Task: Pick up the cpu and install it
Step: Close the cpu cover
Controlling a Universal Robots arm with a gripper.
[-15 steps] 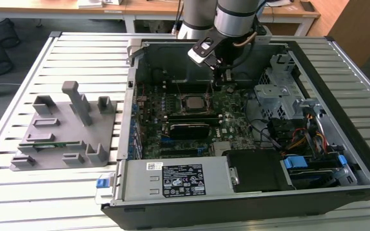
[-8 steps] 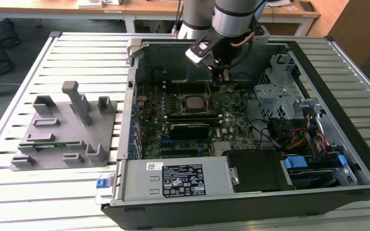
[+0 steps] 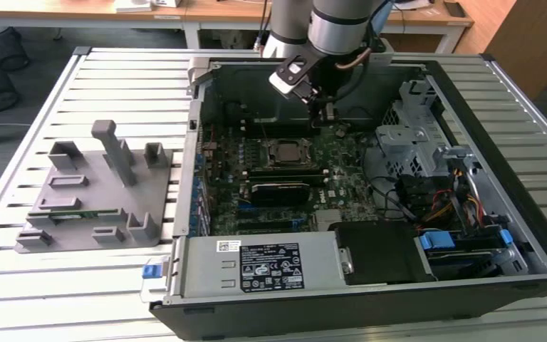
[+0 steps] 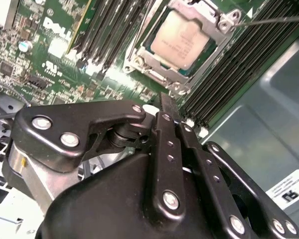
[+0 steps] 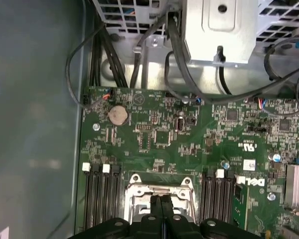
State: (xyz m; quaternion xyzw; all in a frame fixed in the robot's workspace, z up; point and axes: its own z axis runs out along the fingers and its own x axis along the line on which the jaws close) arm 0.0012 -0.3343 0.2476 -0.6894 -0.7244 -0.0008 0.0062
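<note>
The cpu, a flat square chip with a silver-grey top, lies in the motherboard socket with the metal frame around its edges. In the exterior view the cpu sits in the middle of the board inside the open computer case. My gripper hangs above the board, a little behind the socket and toward the exterior view's right. Both wrist views show its black fingers pressed together, gripper and gripper, with nothing between them. In the first wrist view the fingers cover part of the socket.
A grey holder block with a green memory stick lies on the slatted table at the exterior view's left. Inside the case are memory slots, a black module, the power supply, a metal drive cage and loose cables.
</note>
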